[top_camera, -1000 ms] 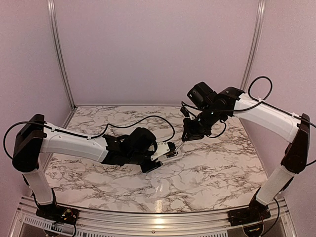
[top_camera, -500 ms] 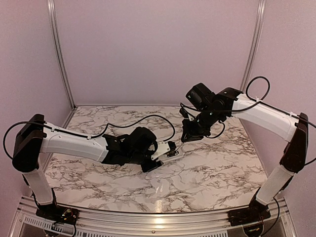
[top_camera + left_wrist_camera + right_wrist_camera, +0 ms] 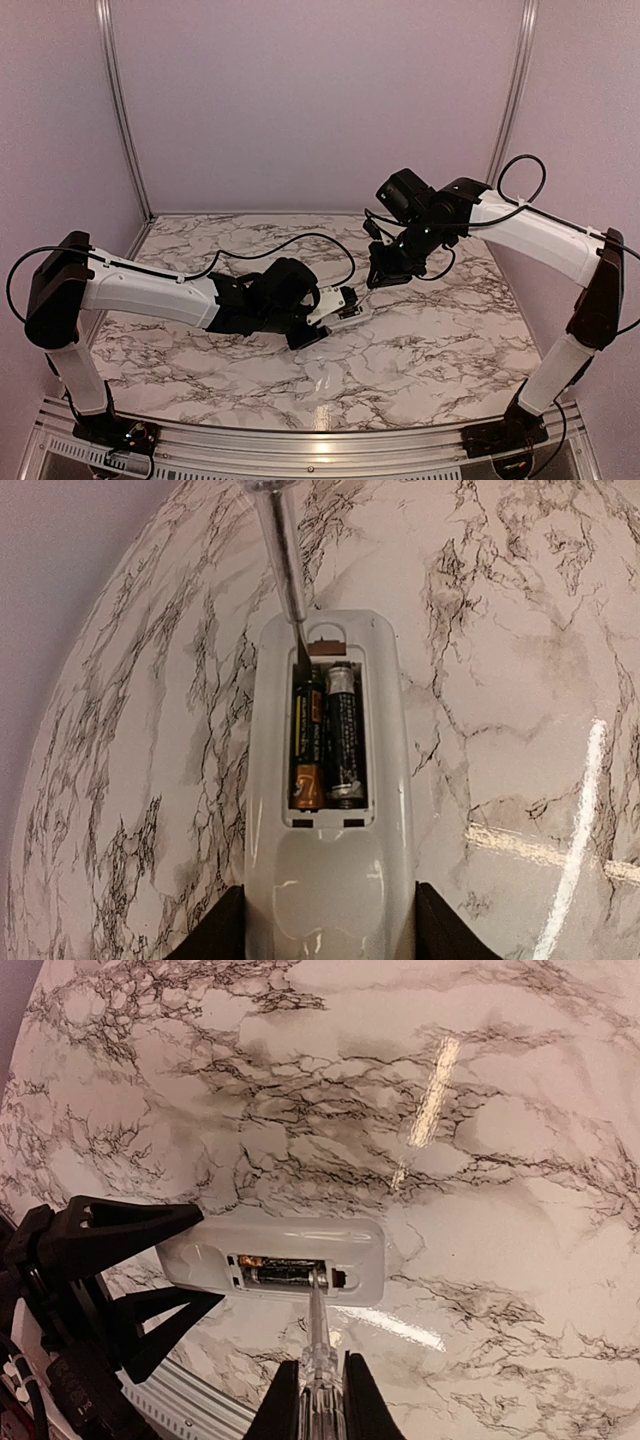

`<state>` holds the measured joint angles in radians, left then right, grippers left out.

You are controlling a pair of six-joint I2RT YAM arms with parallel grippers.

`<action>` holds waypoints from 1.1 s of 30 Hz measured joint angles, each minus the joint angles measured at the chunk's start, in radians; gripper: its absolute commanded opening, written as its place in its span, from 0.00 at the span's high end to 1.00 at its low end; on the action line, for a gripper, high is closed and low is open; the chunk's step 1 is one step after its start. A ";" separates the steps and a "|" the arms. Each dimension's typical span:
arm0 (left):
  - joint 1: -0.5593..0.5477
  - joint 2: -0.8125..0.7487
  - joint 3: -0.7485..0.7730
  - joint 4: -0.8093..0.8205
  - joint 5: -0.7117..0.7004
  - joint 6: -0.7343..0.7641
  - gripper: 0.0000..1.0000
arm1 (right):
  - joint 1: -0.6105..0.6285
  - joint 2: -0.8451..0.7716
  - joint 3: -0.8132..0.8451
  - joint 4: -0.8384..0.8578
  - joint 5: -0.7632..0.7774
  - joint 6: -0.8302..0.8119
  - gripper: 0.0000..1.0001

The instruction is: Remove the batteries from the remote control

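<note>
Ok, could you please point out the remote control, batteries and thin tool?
remote control (image 3: 330, 890): left wrist view, white body.
batteries (image 3: 343, 730): left wrist view, right cell's middle.
thin tool (image 3: 283, 560): left wrist view, shaft.

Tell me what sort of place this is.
Probably a robot test cell, not a home: plain lilac walls with aluminium corner rails, a marble-patterned tabletop, and a left arm and right arm bolted at its edge.

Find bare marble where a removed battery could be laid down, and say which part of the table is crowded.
Bare marble lies right of the remote control, out to the right arm's base, and along the near edge before the left arm. The centre is crowded around it: batteries, prying tool and the left arm's cable.
</note>
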<state>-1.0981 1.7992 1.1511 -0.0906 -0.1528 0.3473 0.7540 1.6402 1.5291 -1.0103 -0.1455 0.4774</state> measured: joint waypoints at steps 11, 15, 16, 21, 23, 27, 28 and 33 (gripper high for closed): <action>0.000 0.000 0.000 0.001 -0.006 0.000 1.00 | 0.000 0.000 -0.005 0.002 -0.001 -0.005 1.00; 0.000 0.000 0.000 0.000 -0.006 0.000 1.00 | 0.000 0.000 -0.015 0.005 -0.001 -0.005 1.00; 0.000 0.000 0.000 0.000 -0.007 0.000 1.00 | 0.000 0.000 -0.015 0.006 -0.001 -0.005 1.00; 0.000 0.002 0.007 -0.005 -0.008 0.000 1.00 | 0.000 0.000 -0.016 0.008 -0.001 -0.004 1.00; 0.000 0.005 0.012 -0.006 -0.010 0.000 1.00 | 0.000 0.000 -0.016 0.008 0.000 -0.004 1.00; 0.000 0.011 0.015 -0.005 -0.011 -0.003 1.00 | 0.000 0.000 -0.016 0.009 0.009 -0.004 1.00; -0.001 0.012 0.015 -0.005 -0.012 -0.003 1.00 | 0.000 0.000 -0.016 0.009 0.014 -0.004 1.00; -0.002 0.015 0.023 -0.009 -0.014 -0.006 1.00 | 0.000 0.000 -0.016 0.010 0.026 -0.004 1.00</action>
<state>-1.0996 1.8141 1.1744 -0.0998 -0.1669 0.3408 0.7544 1.6402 1.5135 -1.0008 -0.1196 0.4732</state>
